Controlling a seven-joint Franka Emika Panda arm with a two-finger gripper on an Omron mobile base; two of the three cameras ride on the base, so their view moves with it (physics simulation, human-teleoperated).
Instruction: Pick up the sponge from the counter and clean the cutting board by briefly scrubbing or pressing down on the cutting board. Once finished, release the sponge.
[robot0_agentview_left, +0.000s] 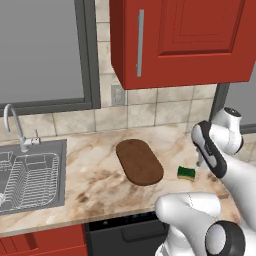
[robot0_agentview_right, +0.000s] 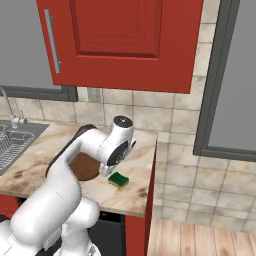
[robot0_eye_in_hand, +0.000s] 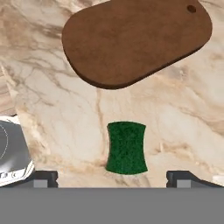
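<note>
You had the gripper (robot0_eye_in_hand: 112, 177) poised above the sponge (robot0_eye_in_hand: 126, 148), its two dark fingertips spread wide to either side of the block and closed on nothing. The sponge lay flat on the counter (robot0_eye_in_hand: 183, 118), green face up, just beside the cutting board (robot0_eye_in_hand: 135, 39) but apart from it, with a strip of bare marble between the two. In the left base view the sponge (robot0_agentview_left: 186, 173) sat off the board's (robot0_agentview_left: 139, 161) right-hand end, near the counter's front edge; in the right base view it (robot0_agentview_right: 118, 179) rested beside the board (robot0_agentview_right: 84, 166), under the arm's wrist.

Whether this was the approach or the release, the frames did not tell: the sponge was on the marble, not on the board, and nothing was held. Taking it as the pick, you were well lined up. The sponge lay centred between the fingertips with its narrower width across the opening, so a straight descent would have suited. You needed to go low enough to catch the yellow layer, not just the soft green top, and to close gently, since a sponge probably squashes and can tip. You also had to keep the fingertips off the board's rim on the way down.
</note>
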